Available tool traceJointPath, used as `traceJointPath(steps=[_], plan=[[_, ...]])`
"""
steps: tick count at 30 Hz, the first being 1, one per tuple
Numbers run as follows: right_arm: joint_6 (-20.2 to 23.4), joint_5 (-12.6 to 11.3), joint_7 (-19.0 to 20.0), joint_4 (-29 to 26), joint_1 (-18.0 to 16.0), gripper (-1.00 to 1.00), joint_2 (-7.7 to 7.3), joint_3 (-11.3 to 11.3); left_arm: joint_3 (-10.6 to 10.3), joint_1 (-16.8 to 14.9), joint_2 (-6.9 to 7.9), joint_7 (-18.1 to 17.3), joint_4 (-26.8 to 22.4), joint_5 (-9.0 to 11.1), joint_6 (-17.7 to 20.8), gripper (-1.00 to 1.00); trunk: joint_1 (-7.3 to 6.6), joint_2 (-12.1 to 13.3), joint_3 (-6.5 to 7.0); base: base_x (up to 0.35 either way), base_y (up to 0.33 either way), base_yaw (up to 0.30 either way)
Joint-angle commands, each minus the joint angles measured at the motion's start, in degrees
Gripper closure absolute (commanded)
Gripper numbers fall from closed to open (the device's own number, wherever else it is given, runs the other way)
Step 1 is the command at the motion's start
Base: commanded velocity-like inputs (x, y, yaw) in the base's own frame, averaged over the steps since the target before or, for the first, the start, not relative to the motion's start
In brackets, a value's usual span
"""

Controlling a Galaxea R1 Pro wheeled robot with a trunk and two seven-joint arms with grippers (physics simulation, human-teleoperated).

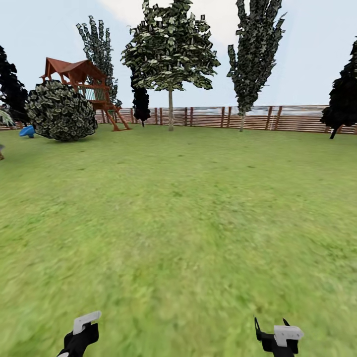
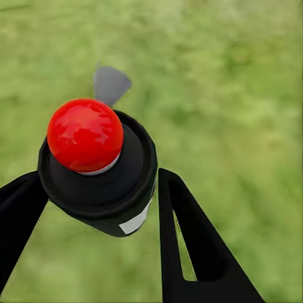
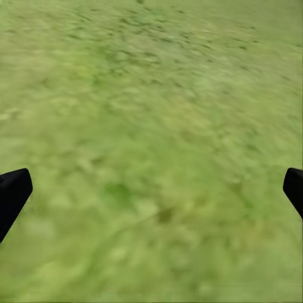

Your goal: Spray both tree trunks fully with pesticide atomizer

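Observation:
The pesticide atomizer [image 2: 95, 170], a black can with a red ball top and a pale strip, sits between the black fingers of my left gripper [image 2: 101, 211], which is shut on it above the floor [image 2: 240, 95] of blurred green grass. That left gripper [image 1: 79, 336] hangs low at the near left of the lawn. My right gripper [image 1: 280, 338] hangs at the near right, open, and its tips stand wide apart over bare grass around the right gripper [image 3: 151, 192]. Two trees rise far ahead by the fence: one tree trunk [image 1: 170, 111] at centre, another tree trunk [image 1: 242, 119] to its right.
A brown slatted fence [image 1: 208, 116] closes the far side of the garden. A round bush [image 1: 60, 111], a red wooden playhouse [image 1: 87, 84] and a blue object [image 1: 27, 131] stand at far left. Dark conifers [image 1: 342, 101] stand at far right. Open lawn [image 1: 188, 208] stretches between.

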Motion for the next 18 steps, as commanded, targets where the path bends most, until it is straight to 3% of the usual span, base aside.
traceJointPath(steps=[1, 18], plan=[[-0.08, 0.25, -0.52, 0.04, -0.04, -1.00, -0.01, 0.30, -0.33, -0.03, 0.00, -0.14, 0.04, 0.47, -0.16, 1.00, 0.02, -0.02, -0.06, 0.331, 0.079, 0.000], [-0.08, 0.25, -0.52, 0.04, -0.04, -1.00, -0.01, 0.30, -0.34, -0.03, -0.09, -0.14, 0.04, 0.47, -0.19, 1.00, 0.02, -0.02, -0.06, 0.331, 0.048, 0.000]])
